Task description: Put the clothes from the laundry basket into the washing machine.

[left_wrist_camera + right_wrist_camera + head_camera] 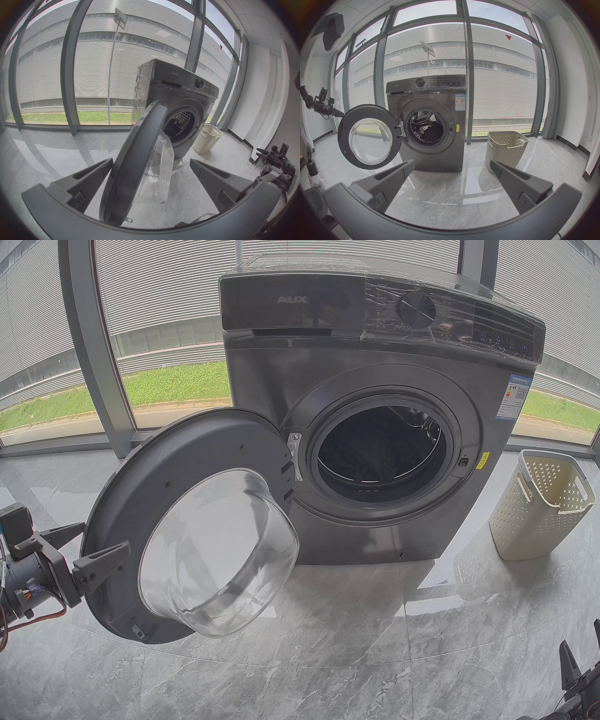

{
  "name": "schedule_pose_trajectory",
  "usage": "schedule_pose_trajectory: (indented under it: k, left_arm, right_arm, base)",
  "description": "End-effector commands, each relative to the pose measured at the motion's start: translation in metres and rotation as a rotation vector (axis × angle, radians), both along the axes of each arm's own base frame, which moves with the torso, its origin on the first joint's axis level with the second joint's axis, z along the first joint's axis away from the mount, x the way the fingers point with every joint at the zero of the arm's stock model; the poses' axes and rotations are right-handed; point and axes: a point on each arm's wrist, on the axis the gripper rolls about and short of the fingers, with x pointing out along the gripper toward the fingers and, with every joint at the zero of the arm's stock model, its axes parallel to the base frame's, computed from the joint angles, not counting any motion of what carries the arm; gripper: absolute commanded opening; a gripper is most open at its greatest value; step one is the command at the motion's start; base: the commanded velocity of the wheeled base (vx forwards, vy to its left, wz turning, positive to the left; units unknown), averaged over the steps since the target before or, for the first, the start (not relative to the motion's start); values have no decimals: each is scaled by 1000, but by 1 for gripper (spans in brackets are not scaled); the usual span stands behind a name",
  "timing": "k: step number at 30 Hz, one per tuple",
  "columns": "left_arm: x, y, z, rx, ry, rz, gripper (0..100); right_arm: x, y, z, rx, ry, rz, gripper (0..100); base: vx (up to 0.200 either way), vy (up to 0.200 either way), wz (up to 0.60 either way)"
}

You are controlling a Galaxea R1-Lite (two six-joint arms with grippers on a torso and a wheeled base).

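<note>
Left pincer gapes around the open door rim, my right pincer hangs wide and empty, and the dark clothes lie inside the washing machine: soft, light, floppy stuff I'd pinch by a bunched fold.

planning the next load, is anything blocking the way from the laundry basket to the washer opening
Nothing visible does. The door hangs wide open to the left of the washing machine, the laundry basket stands on the floor to its right, and the drum opening between them is unobstructed.
</note>
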Motion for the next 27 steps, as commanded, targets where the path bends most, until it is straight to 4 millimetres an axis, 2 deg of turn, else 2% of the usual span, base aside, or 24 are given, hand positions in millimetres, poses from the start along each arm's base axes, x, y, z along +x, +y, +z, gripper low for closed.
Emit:
schedule_pose_trajectory:
  k: [1, 5, 8, 9, 12, 18, 27]
  left_arm:
    - [6, -5, -3, -4, 27, -56, 100]
    - [2, -19, 8, -25, -8, -162, 100]
    - [-6, -29, 18, -84, -26, -240, 100]
    - [-15, -33, 24, -122, -34, -284, 100]
    - [-24, -37, 26, -150, -33, -336, 100]
    - [-25, -35, 20, -143, -19, -314, 100]
    - [-18, -18, 13, -43, -51, -75, 100]
  right_arm:
    - [0, 0, -5, 0, 1, 0, 100]
    - [0, 0, -5, 0, 1, 0, 100]
    - [0, 0, -5, 0, 1, 0, 100]
    - [0, 0, -5, 0, 1, 0, 100]
    - [0, 0, -5, 0, 1, -2, 100]
    - [0, 0, -5, 0, 1, -2, 100]
    - [0, 0, -5, 0, 1, 0, 100]
  base:
    - [0, 0, 0]
    - [0, 0, 0]
    - [0, 0, 0]
    - [0, 0, 0]
    - [0, 0, 0]
    - [0, 0, 0]
    - [0, 0, 0]
